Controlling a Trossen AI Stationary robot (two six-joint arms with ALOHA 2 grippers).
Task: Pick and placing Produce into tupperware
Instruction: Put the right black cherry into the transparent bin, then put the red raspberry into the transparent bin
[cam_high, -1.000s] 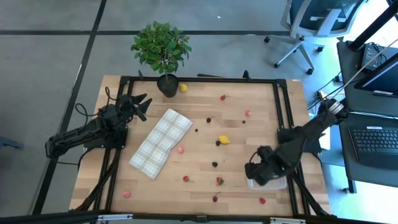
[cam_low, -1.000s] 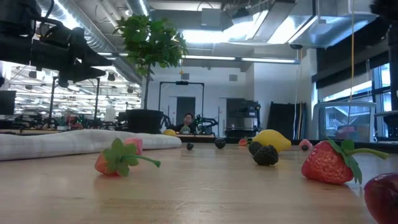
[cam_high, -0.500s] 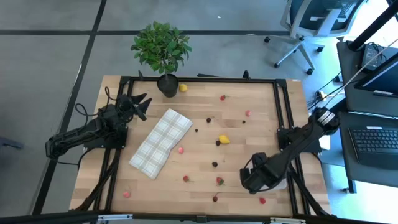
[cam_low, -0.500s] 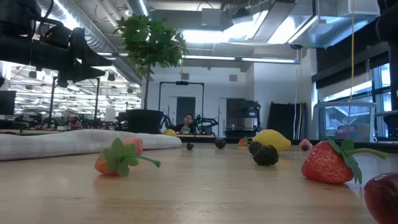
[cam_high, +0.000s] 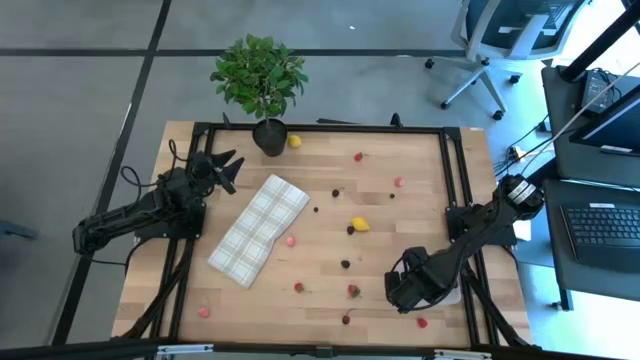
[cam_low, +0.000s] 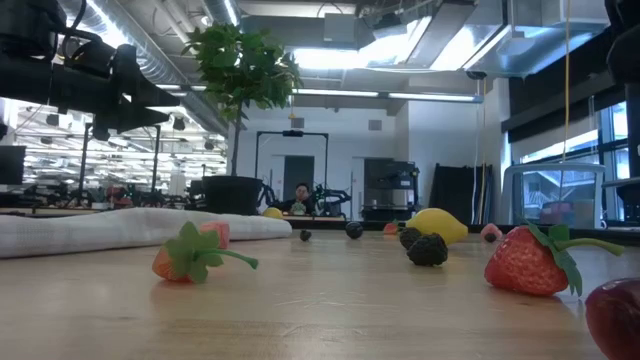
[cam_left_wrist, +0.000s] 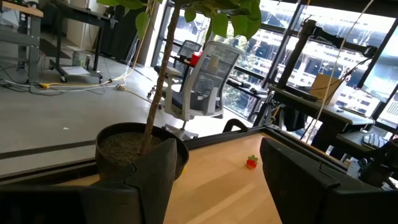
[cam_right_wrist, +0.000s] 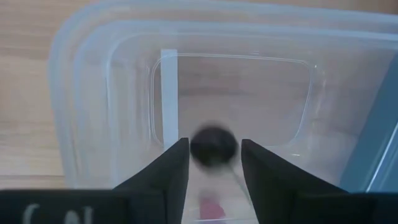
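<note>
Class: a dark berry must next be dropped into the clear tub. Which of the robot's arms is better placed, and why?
The right. The right gripper is over the tupperware with a dark berry between its fingers; the left gripper waits by the potted plant.

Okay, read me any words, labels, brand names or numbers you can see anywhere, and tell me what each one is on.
No text can be read in any view.
Clear rectangular plastic tub: no label or marking.
White-and-grey plaid cloth: pattern only.
Open black laptop beside the table: keys and screen too small to read.
</note>
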